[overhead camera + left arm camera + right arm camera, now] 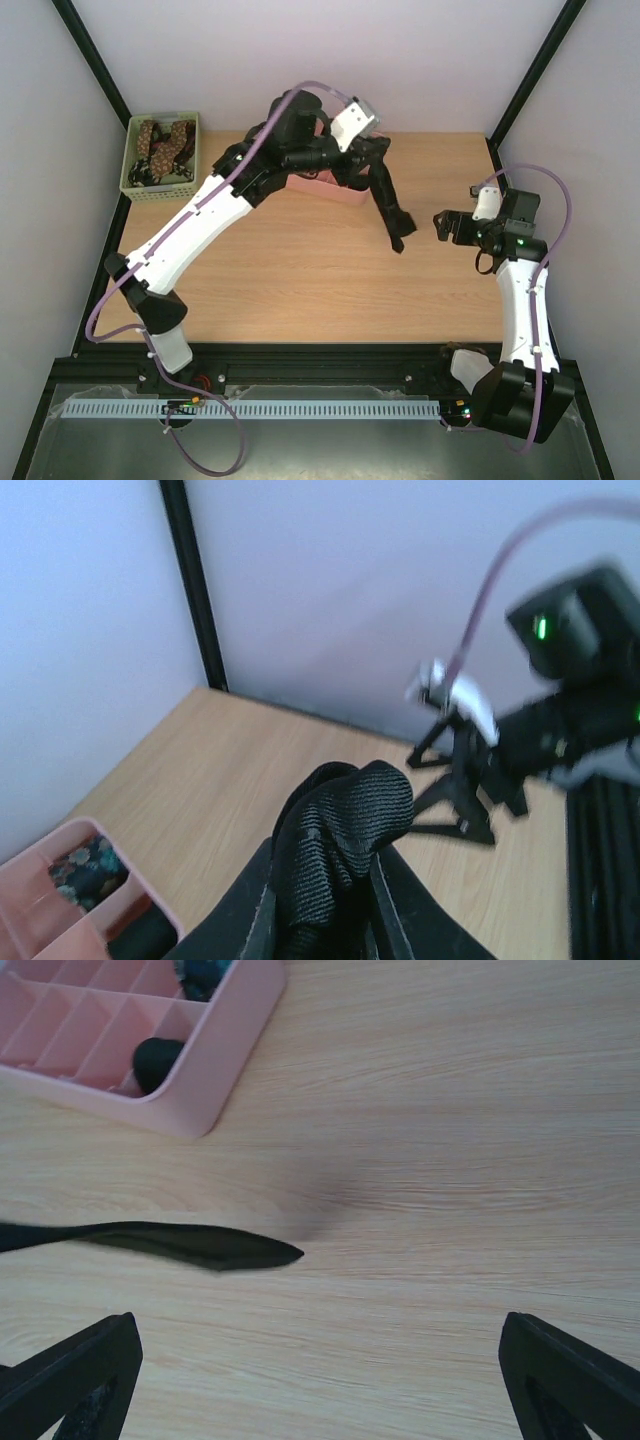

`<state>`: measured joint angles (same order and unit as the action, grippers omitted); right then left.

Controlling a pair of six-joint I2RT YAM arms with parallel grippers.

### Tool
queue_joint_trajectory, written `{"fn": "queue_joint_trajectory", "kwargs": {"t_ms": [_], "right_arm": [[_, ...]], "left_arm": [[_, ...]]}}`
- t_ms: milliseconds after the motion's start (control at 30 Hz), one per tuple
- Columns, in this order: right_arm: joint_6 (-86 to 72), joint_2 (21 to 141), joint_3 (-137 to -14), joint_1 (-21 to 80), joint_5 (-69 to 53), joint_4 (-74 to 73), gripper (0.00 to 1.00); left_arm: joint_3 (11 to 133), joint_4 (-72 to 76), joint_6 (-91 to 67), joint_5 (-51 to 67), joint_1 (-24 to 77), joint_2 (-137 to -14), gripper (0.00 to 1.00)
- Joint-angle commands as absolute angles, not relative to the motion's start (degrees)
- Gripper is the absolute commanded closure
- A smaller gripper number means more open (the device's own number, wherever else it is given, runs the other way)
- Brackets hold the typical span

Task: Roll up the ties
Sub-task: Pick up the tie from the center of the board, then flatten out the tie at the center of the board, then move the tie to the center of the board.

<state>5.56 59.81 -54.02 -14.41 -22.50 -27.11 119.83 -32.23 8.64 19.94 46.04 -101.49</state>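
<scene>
Long black fabric necktie clenched in left gripper, upper centre of overhead frame.
Hangs slantwise from beside pink plastic compartment tray to centre right, tip near wooden table. Right gripper spread wide, grasping nothing, just right of tip. Brown pale-spotted ties heaped in green slatted basket, upper left.

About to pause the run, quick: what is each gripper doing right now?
Left gripper: shut on the black tie.
Right gripper: open, holding nothing.
</scene>
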Motion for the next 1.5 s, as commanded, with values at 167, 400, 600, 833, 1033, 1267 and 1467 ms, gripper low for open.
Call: {"fn": "queue_joint_trajectory", "kwargs": {"t_ms": [167, 400, 600, 833, 1033, 1267, 1467], "right_arm": [[5.9, 62.2, -56.8, -14.8, -16.0, -25.7, 0.01], [15.0, 70.9, -60.2, -14.6, -35.2, -37.2, 0.00], [22.4, 77.0, -60.1, -11.3, -42.6, -45.1, 0.07], [23.3, 80.1, -59.1, 3.1, -38.2, -42.5, 0.13], [21.0, 87.4, -63.1, 16.6, -36.5, -38.5, 0.20], [17.8, 97.6, -67.7, 28.9, -31.2, -33.9, 0.22], [16.1, 105.2, -70.2, 34.1, -22.5, -30.2, 0.32]], "left_arm": [[98.5, -18.8, -26.1, 16.1, 35.7, -95.4, 0.98], [68.4, -11.3, -29.8, 10.2, 21.8, -88.6, 0.75], [58.4, -16.5, -25.8, 8.8, 9.1, -87.4, 0.30], [55.4, -22.0, -21.3, 6.3, -5.6, -86.3, 0.01], [61.2, -25.0, -11.9, 10.8, -8.9, -86.2, 0.01], [67.2, -25.5, -4.0, 18.0, -8.9, -82.7, 0.01], [70.2, -26.4, 1.5, 18.2, -7.8, -81.1, 0.01]]}}
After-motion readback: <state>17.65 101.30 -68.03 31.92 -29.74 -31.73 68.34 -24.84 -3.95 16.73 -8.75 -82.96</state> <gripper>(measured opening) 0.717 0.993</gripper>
